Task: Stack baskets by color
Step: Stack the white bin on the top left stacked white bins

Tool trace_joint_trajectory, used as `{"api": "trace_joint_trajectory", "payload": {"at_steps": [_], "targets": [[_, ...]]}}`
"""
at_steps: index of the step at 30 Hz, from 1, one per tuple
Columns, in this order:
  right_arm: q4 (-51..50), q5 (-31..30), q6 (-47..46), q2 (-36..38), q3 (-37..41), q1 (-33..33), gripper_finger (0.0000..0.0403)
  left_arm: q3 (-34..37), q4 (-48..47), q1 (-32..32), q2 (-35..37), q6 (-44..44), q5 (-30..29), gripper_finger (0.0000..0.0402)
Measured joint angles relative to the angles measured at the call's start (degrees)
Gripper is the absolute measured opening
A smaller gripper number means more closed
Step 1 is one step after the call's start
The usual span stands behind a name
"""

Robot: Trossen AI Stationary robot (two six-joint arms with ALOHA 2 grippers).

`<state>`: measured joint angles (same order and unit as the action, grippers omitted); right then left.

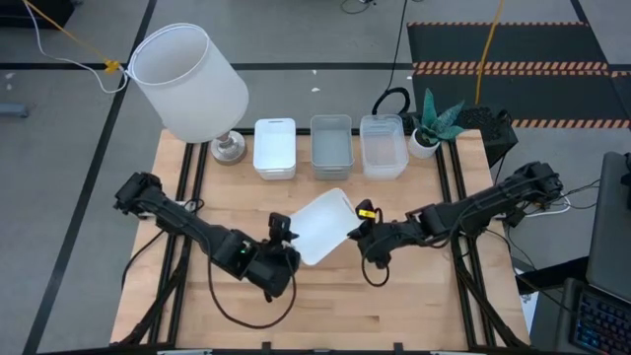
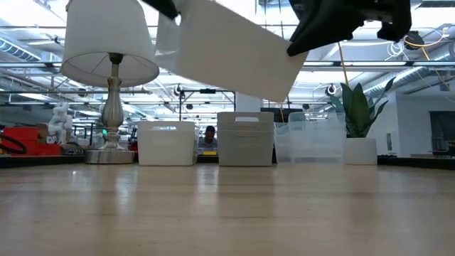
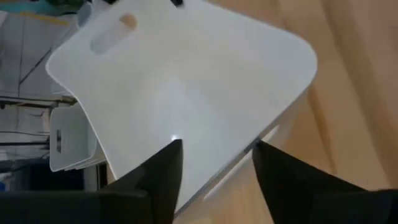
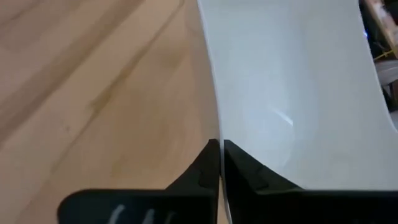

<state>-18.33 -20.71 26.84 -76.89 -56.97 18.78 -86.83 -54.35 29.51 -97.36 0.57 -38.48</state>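
White basket, the one in play, hangs tilted above the middle of the table, caught between both arms. In the right wrist view the right gripper has its fingers pressed together on the basket's thin wall, which runs up from between the fingertips toward the top of that frame, with the hollow interior to the right. In the high view that same gripper sits at the basket's right edge, just right of centre. The left gripper has its fingers apart, straddling the basket's near rim without pinching it; in the high view it stands at the basket's lower-left corner.

So the basket lies left of the right fingers and up-right of the left ones, its long axis running from lower left to upper right in the high view. I judge the right arm now carries it alone.

Along the upper middle of the high view stand a white stack, a grey stack and a clear stack. The white one is the leftmost, up and left of the held basket, beside the lamp.
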Motion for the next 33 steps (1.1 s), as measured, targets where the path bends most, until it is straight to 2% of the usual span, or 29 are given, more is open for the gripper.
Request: {"api": "trace_joint_trajectory", "payload": {"at_steps": [4, 8, 12, 14, 20, 24, 29, 33], "targets": [[1.47, -0.07, -1.28, 0.71, 0.0, 0.05, 0.0002, -0.76, 0.86, 1.06, 2.73, 1.75, 0.5, 0.022], [1.84, -0.77, -2.59, 1.42, -0.02, -0.02, 0.0001, -0.85, 3.32, 1.7, 5.33, 3.34, 1.55, 0.0227], [2.47, -0.38, -3.59, 1.71, -0.02, -0.02, 0.0001, -0.85, 6.04, 2.12, 6.68, -0.9, 8.75, 0.0228], [3.41, -0.44, -3.86, 1.76, -0.02, 0.01, 0.0001, -0.85, 9.0, 2.2, 6.67, -3.64, 9.56, 0.0228], [11.56, -0.86, -7.37, 1.76, -0.02, -0.74, 0.0001, -0.85, 18.72, 0.33, 6.67, -8.18, 4.74, 0.0228], [18.62, -6.73, -12.25, 1.76, -0.02, -1.54, 0.0001, -0.85, 23.48, -1.22, 6.67, -8.62, 2.05, 0.0228], [22.67, -9.77, -14.53, 1.76, -0.02, -1.6, 0.0001, -0.85, 24.28, -2.9, 6.31, -11.48, -5.87, 0.0228], [23.73, -9.68, -19.04, 1.76, -0.02, -2.21, 0.0001, -0.76, 24.0, -3.67, 5.02, -14.07, -7.94, 0.0227]]}}
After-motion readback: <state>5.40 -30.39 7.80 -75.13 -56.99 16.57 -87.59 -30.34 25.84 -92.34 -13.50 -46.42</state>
